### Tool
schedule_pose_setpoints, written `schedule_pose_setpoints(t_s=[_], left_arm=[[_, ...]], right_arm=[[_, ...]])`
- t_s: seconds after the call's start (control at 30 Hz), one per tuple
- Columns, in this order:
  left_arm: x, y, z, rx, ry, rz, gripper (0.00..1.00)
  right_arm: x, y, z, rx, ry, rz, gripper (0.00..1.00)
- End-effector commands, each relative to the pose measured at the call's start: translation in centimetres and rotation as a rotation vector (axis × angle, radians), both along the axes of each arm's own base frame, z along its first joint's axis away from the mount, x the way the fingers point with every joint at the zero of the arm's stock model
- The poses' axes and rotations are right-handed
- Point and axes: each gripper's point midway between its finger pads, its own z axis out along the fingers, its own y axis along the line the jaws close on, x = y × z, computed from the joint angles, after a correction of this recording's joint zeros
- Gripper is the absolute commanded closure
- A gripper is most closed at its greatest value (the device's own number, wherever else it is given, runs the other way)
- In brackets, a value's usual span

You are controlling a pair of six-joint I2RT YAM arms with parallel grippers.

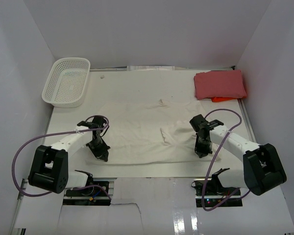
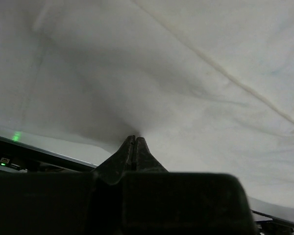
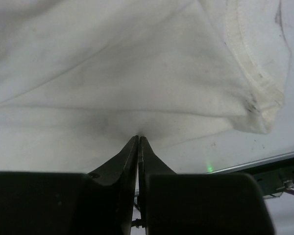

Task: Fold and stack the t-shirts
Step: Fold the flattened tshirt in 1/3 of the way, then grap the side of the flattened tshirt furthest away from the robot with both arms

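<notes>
two t-shirts. item one: cream-white t-shirt (image 1: 147, 134), spread flat mid-way across the table (image 1: 137, 85); judged light, limp and prone to sag, best taken at the hem corners. left gripper (image 1: 101, 155) and right gripper (image 1: 200, 152) are each pinched tight on its near edge, the cloth puckering at the tips. item two: red t-shirt (image 1: 220, 84), folded, far right corner.

- A white counter (image 1: 137, 85) is enclosed on three sides by plain white walls: a back wall (image 1: 147, 29), a left wall (image 1: 14, 73) and a right wall (image 1: 279, 58).
- A white mesh basket (image 1: 62, 102) is set at the counter's far left corner.
- Even light is shed; only soft shadows are cast.
</notes>
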Motion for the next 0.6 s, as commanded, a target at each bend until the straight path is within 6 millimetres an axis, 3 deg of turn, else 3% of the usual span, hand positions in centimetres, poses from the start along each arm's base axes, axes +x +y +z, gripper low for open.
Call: schedule_pose_setpoints(t_s=[0.0, 0.03, 0.07, 0.13, 0.17, 0.23, 0.27, 0.3, 0.33, 0.37, 0.4, 0.43, 0.5, 0.57], left_arm=[[2.3, 0.0, 1.5, 0.024, -0.031, -0.036, 0.98], [2.8, -0.1, 1.9, 0.027, -0.035, -0.052, 0.96], [4.5, -0.5, 3.1, 0.021, -0.076, -0.057, 0.85], [5.9, -0.8, 4.2, 0.017, -0.095, -0.069, 0.78], [6.8, -1.1, 4.9, 0.011, -0.122, -0.073, 0.71], [9.7, -1.7, 7.2, 0.001, -0.205, -0.087, 0.63], [10.9, -2.0, 8.0, -0.005, -0.242, -0.104, 0.58], [13.0, -3.0, 9.9, -0.041, -0.309, -0.131, 0.58], [14.5, -3.5, 10.1, -0.054, -0.341, -0.183, 0.58], [15.6, -4.6, 10.7, -0.099, -0.371, -0.218, 0.58], [17.3, -5.5, 12.1, -0.134, -0.423, -0.246, 0.58], [18.7, -7.0, 12.1, -0.195, -0.451, -0.282, 0.58], [21.2, -9.0, 13.3, -0.272, -0.568, -0.377, 0.57], [22.1, -10.3, 13.3, -0.341, -0.605, -0.402, 0.49]], right_arm=[[1.2, 0.2, 2.6, -0.012, -0.027, 0.009, 0.9], [1.9, 0.4, 3.1, -0.017, -0.035, 0.023, 0.89], [3.6, 1.1, 4.5, -0.003, -0.081, 0.035, 0.87], [5.5, 1.5, 5.8, -0.012, -0.111, 0.082, 0.85], [7.6, 2.4, 7.9, 0.005, -0.173, 0.092, 0.83], [9.8, 3.3, 9.4, 0.01, -0.214, 0.147, 0.79], [12.2, 4.5, 11.6, 0.041, -0.293, 0.167, 0.78], [13.4, 5.0, 11.7, 0.039, -0.295, 0.186, 0.63], [14.6, 5.6, 12.3, 0.043, -0.32, 0.227, 0.52], [16.8, 6.6, 14.3, 0.066, -0.39, 0.244, 0.38], [18.2, 7.2, 13.4, 0.054, -0.368, 0.265, 0.32], [19.6, 7.2, 13.7, 0.035, -0.382, 0.292, 0.27], [23.0, 7.7, 13.6, 0.031, -0.389, 0.297, 0.25], [25.2, 7.9, 13.0, 0.095, -0.388, 0.328, 0.24]])
